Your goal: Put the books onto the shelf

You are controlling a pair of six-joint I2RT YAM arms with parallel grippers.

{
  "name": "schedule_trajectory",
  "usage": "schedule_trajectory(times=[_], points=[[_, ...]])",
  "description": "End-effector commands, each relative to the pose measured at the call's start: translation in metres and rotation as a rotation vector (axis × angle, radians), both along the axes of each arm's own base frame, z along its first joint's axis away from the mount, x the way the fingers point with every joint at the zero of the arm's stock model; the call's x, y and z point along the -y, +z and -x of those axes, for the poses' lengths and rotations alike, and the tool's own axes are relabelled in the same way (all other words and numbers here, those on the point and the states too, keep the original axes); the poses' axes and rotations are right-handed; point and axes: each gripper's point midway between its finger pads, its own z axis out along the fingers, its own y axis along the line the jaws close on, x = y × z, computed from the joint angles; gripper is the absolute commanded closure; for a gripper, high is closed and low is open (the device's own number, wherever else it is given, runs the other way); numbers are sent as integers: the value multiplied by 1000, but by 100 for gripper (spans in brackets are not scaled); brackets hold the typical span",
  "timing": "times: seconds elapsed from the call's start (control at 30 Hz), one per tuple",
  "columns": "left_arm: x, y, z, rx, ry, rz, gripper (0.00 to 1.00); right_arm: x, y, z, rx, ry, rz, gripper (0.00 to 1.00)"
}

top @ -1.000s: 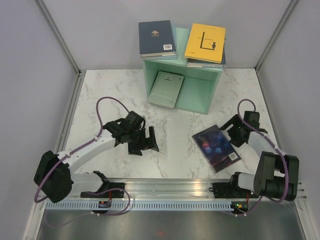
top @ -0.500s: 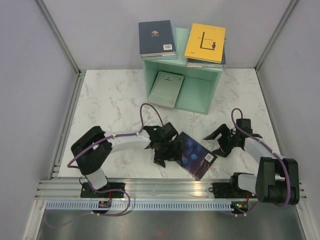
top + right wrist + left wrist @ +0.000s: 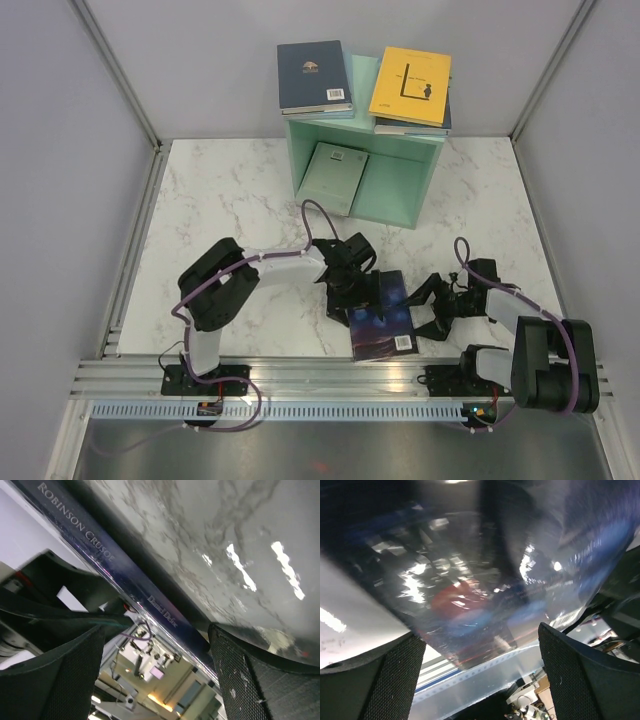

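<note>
A dark galaxy book [image 3: 384, 322] lies flat near the table's front edge, partly over the rail. My left gripper [image 3: 360, 296] is open at its far left corner. In the left wrist view the glossy cover [image 3: 470, 580] fills the top, with the fingers [image 3: 390, 680] wide apart below it. My right gripper [image 3: 428, 308] is open at the book's right edge. Its wrist view shows the spine [image 3: 100, 550] running diagonally above its fingers [image 3: 260, 680]. The mint-green shelf [image 3: 400, 185] stands at the back. A pale green book [image 3: 335, 178] leans inside it. A navy book [image 3: 314, 77] and a yellow book [image 3: 411, 85] lie on top.
More books are stacked under the yellow one [image 3: 412, 127]. The aluminium rail [image 3: 320, 375] runs along the near edge by both arm bases. Grey walls close the left, right and back sides.
The left arm swung right from the table's left half to the galaxy book. The book slid left and toward the front edge and turned. The right gripper followed it leftward.
</note>
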Motion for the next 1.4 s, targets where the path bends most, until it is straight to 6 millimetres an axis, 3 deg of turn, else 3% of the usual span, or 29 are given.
schedule_trajectory(times=[0.0, 0.23, 0.43, 0.57, 0.63, 0.67, 0.7, 0.77, 0.83, 0.87, 0.93, 1.07, 1.23, 1.37], points=[[11, -25, -40, 127, 54, -17, 6, 24, -41, 44, -92, 114, 218, 12], [-1, -26, -30, 103, 87, -34, 6, 26, -50, 26, -29, 67, 238, 12], [10, -24, -20, 66, 94, 71, 6, 8, -36, -3, 79, -46, 86, 24], [20, -23, -18, 50, 91, 137, 6, -5, 0, -25, 209, -90, -54, 40], [27, -20, -20, 55, 86, 174, 6, -8, 13, -30, 246, -85, -83, 55], [37, -19, -21, 41, 77, 215, 6, -14, 32, -31, 281, -45, -105, 75], [40, -18, -23, 49, 79, 228, 6, -15, 31, -30, 271, -46, -106, 75], [48, -15, -23, 36, 70, 261, 6, -17, 38, -31, 282, -20, -102, 90], [56, -11, -25, 29, 62, 299, 6, -16, 36, -28, 234, -7, -74, 97], [60, -8, -26, 31, 59, 314, 6, -12, 40, -36, 249, -7, -40, 99], [65, -4, -26, 21, 55, 334, 7, -9, 41, -37, 221, -2, -10, 100], [72, 6, -26, 9, 45, 366, 7, -6, 71, -68, 294, -21, 10, 100], [72, 19, -30, -7, 36, 401, 7, -9, 103, -86, 314, -30, 7, 95], [69, 22, -37, -18, 34, 421, 7, -22, 145, -94, 414, -68, -7, 64]])
